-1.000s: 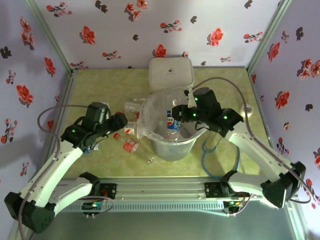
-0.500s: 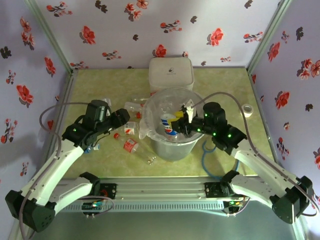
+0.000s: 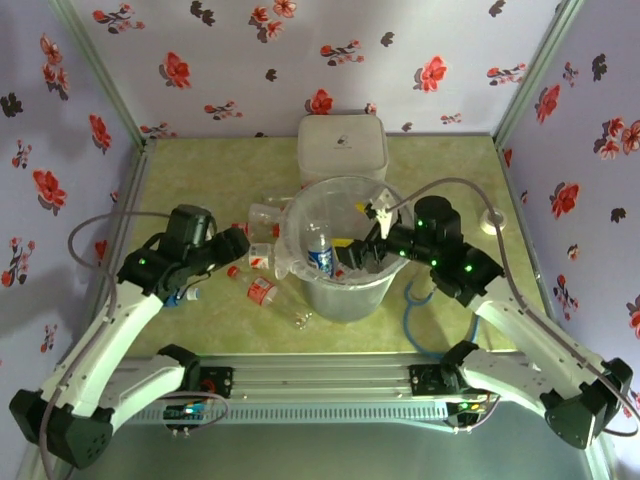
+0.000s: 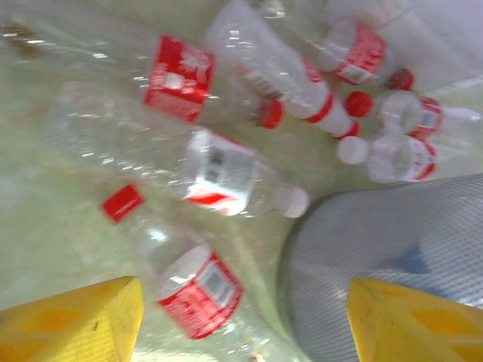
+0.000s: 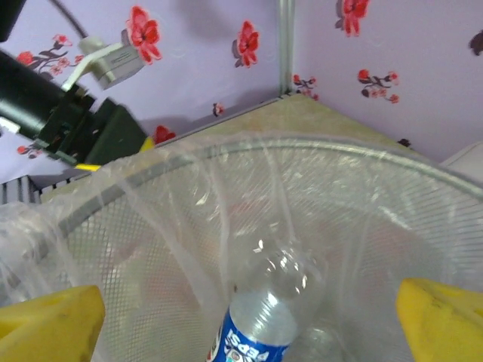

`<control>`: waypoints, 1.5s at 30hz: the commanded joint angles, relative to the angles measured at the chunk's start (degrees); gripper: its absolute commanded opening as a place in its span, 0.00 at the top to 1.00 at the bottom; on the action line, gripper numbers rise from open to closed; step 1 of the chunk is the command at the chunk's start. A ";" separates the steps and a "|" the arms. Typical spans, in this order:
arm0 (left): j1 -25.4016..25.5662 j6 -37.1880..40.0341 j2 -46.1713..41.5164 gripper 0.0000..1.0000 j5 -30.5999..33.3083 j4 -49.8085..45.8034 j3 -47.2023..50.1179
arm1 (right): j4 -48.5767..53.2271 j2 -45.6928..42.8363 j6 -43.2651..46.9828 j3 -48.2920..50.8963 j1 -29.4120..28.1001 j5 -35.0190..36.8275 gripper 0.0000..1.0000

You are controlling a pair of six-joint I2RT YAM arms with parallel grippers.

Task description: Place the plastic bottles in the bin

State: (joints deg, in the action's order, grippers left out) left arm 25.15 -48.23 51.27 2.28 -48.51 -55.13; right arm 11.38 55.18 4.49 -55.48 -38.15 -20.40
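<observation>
The bin [image 3: 345, 290] stands mid-table, lined with a clear bag. A blue-labelled plastic bottle [image 3: 319, 252] lies loose inside it, also seen in the right wrist view [image 5: 266, 320]. My right gripper [image 3: 362, 250] hangs open over the bin's mouth, its yellow fingertips [image 5: 53, 324] wide apart and touching nothing. Left of the bin, several red-labelled plastic bottles [image 3: 262, 288] lie on the table. My left gripper [image 3: 237, 244] hovers open above them, with one bottle [image 4: 198, 290] below and between its fingers [image 4: 75, 320] and the bin's grey wall [image 4: 392, 249] to its right.
A white square lidded box [image 3: 342, 148] sits behind the bin. A roll of tape [image 3: 493, 220] lies at the right, and a blue cable [image 3: 412, 318] loops on the table right of the bin. A blue-labelled bottle with a small white cap [image 3: 300, 321] lies near the front left, partly hidden by my left arm.
My right gripper has opened and let go of the blue-labelled bottle, which now lies in the bin. My left gripper has shifted slightly over the bottles.
</observation>
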 commanded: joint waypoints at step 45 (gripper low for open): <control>-33.42 -6.47 -2.47 0.48 4.29 10.78 18.96 | 22.03 6.55 -18.03 -22.38 15.55 0.23 0.01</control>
State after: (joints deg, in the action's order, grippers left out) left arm -7.94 -59.22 51.70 7.84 -34.70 -31.83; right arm 34.83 60.60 -10.68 -75.33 -22.96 -17.10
